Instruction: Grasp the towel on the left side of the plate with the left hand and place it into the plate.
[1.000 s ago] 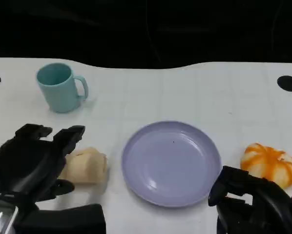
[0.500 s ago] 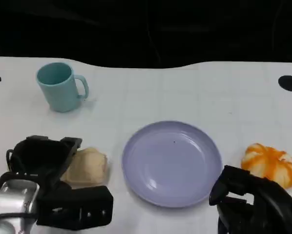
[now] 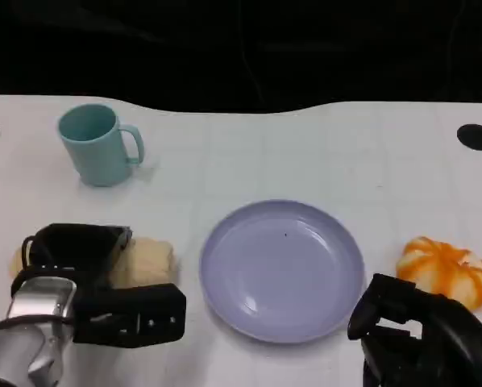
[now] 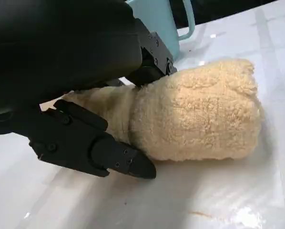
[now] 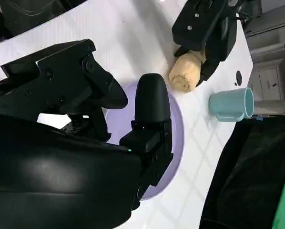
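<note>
Here, one towel [image 3: 144,261], one plate [image 3: 281,270], one mug [image 3: 96,145]

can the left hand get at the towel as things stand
Probably yes: the left hand already sits over the towel, fingers on either side, with nothing in the way.

My left hand [image 3: 76,258] is black, on a silver forearm [image 3: 27,339]. The towel [image 4: 195,112] under it is a pale sandy yellow with a fuzzy looped pile. The plate [image 3: 281,270] is plain lavender with one tiny dark speck. The mug [image 3: 96,145] is a soft teal. The pumpkin [image 3: 444,270] is orange streaked with white. My right hand [image 3: 418,339] is black. The table [image 3: 265,153] is white with a faint grid and a black round spot [image 3: 476,137].
</note>
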Robot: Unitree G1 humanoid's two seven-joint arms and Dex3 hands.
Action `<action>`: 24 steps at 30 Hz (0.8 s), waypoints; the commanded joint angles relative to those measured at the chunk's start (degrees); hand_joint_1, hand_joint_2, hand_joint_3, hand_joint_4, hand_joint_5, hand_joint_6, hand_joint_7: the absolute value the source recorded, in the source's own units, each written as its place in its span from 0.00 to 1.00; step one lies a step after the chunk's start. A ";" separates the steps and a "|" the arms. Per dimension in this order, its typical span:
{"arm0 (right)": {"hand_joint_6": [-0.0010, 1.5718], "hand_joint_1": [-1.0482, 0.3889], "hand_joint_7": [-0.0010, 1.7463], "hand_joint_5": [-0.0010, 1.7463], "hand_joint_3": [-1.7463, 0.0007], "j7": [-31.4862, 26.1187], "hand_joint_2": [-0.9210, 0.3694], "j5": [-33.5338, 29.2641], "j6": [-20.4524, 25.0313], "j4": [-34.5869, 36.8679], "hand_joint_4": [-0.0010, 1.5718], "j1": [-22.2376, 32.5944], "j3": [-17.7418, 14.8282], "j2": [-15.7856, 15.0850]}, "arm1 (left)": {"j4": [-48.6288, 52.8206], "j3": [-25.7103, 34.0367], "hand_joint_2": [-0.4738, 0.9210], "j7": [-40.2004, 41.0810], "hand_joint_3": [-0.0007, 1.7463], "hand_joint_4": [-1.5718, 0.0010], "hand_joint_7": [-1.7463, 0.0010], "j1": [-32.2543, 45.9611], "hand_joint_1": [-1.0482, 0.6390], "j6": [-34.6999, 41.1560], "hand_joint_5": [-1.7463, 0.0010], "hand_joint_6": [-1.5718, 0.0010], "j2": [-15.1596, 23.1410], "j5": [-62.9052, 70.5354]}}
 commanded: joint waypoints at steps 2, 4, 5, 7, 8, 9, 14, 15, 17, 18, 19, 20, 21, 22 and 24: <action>0.34 0.69 0.94 1.00 0.38 -0.12 0.20 0.44 1.27 -0.96 0.45 -0.02 -0.46 -0.40 | 4.31 0.88 0.99 3.45 0.02 0.49 0.95 1.42 0.47 -3.41 0.20 0.20 0.88 -5.83; 0.34 0.69 0.94 1.00 0.38 -0.07 0.20 0.24 1.46 -1.05 0.45 -0.20 -0.51 -0.59 | 4.20 1.79 0.99 8.10 0.08 0.50 0.39 2.21 0.49 -5.62 0.05 0.43 0.89 -7.68; 0.34 0.69 0.94 1.00 0.38 0.00 0.20 0.20 1.37 -0.99 0.45 -0.27 -0.55 -0.63 | 3.87 2.21 1.00 10.35 0.13 0.47 0.16 2.69 0.50 -6.97 0.02 0.52 0.98 -8.50; 0.34 0.69 0.94 1.00 0.38 0.27 0.20 0.35 0.96 -0.61 0.45 -0.40 -0.69 -0.61 | 2.85 2.92 1.00 13.68 0.18 0.46 0.04 3.53 0.51 -8.90 0.01 0.57 1.17 -9.91; 0.34 0.70 0.94 1.00 0.37 0.34 0.19 0.40 0.98 -0.48 0.45 -0.49 -0.74 -0.61 | 2.16 3.26 1.00 15.13 0.19 0.47 0.02 3.89 0.50 -9.26 0.00 0.59 1.14 -10.22; 0.34 0.71 0.94 1.00 0.37 0.40 0.19 0.44 1.08 -0.42 0.45 -0.54 -0.78 -0.62 | 1.43 3.64 1.00 16.67 0.20 0.47 0.01 4.27 0.50 -9.63 0.00 0.61 1.02 -10.53; 0.34 0.71 0.95 1.00 0.36 1.04 0.20 0.16 -0.14 -0.05 0.46 -0.27 -0.74 -0.82 | -2.78 4.95 0.98 20.61 0.20 0.48 0.00 5.37 0.50 -9.14 0.00 0.64 0.05 -11.57; 0.34 0.71 0.95 1.00 0.36 1.02 0.20 0.15 0.06 -0.19 0.46 -0.20 -0.75 -0.80 | -4.36 5.20 0.97 20.24 0.20 0.48 0.00 5.59 0.50 -8.67 0.00 0.64 -0.13 -11.77; 0.34 0.71 0.95 1.00 0.36 0.88 0.20 0.13 0.63 -0.49 0.46 -0.16 -0.74 -0.77 | -7.75 5.61 0.96 19.26 0.20 0.47 0.00 5.94 0.51 -7.59 0.00 0.64 -0.57 -11.85; 0.34 0.70 0.95 1.00 0.36 0.82 0.20 0.05 0.72 -0.55 0.46 -0.17 -0.70 -0.79 | -9.50 5.63 0.94 19.00 0.22 0.46 0.00 6.00 0.51 -7.27 0.00 0.63 -0.75 -11.70; 0.34 0.70 0.94 1.00 0.36 0.79 0.21 0.00 0.75 -0.58 0.46 -0.18 -0.68 -0.81 | -10.72 5.59 0.90 18.82 0.29 0.45 0.00 6.09 0.51 -6.99 0.00 0.62 -0.84 -11.58; 0.34 0.70 0.94 1.00 0.36 0.74 0.21 -0.05 0.95 -0.65 0.46 -0.25 -0.68 -0.86 | -12.26 5.47 0.87 18.56 0.35 0.45 0.00 6.04 0.51 -6.86 0.00 0.61 -1.05 -11.49; 0.34 0.70 0.94 1.00 0.36 0.68 0.21 -0.08 1.18 -0.70 0.46 -0.33 -0.71 -0.90 | -13.83 5.27 0.81 17.96 0.44 0.44 0.00 5.91 0.51 -6.51 0.00 0.60 -1.35 -11.42; 0.34 0.70 0.94 1.00 0.36 0.69 0.21 -0.04 1.26 -0.66 0.46 -0.39 -0.78 -0.92 | -15.44 5.05 0.79 16.83 0.49 0.43 0.00 5.72 0.51 -5.82 0.00 0.59 -1.76 -11.41; 0.34 0.70 0.94 1.00 0.36 0.79 0.21 0.09 1.15 -0.47 0.45 -0.45 -0.89 -0.91 | -18.40 4.33 0.75 14.35 0.53 0.43 0.00 5.10 0.50 -4.75 0.00 0.59 -2.70 -11.24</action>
